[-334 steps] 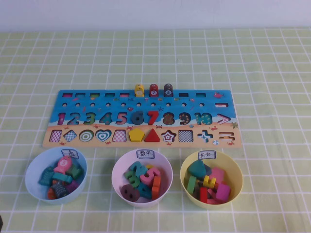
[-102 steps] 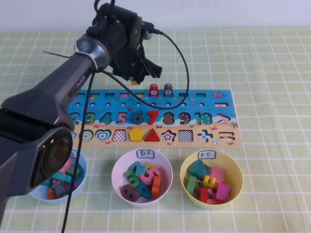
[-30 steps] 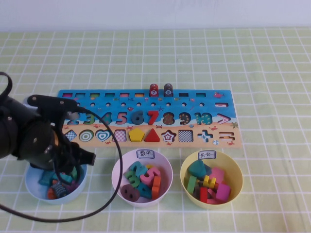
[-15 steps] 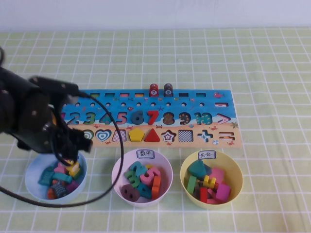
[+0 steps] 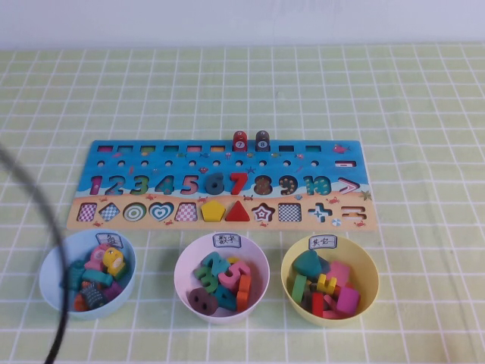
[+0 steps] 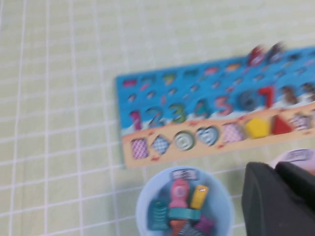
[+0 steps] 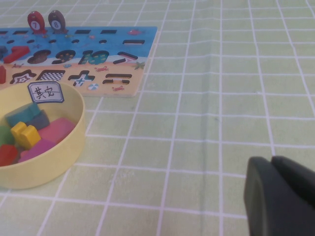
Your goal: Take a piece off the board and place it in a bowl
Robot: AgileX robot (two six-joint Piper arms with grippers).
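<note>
The yellow piece [image 5: 115, 262] lies in the light blue bowl [image 5: 51, 262] at the front left, on top of several other pieces. The left wrist view shows it too [image 6: 199, 195], inside the bowl [image 6: 142, 206]. The blue board [image 5: 151, 163] lies across the middle of the table, with a red peg [image 5: 239, 140] and a brown peg [image 5: 262, 139] in its top row. My left gripper [image 6: 275, 169] is empty, its fingers together, raised beside the bowl. My right gripper [image 7: 272, 160] is shut and empty over bare cloth. Neither gripper shows in the high view.
A pink-white bowl [image 5: 182, 265] and a yellow bowl [image 5: 371, 269] with loose pieces stand in front of the board. A black cable [image 5: 45, 227] curves across the front left. The table is covered by a green checked cloth.
The left arm, which hung over the light blue bowl, has withdrawn out of the high view. The yellow piece now rests in that bowl.
</note>
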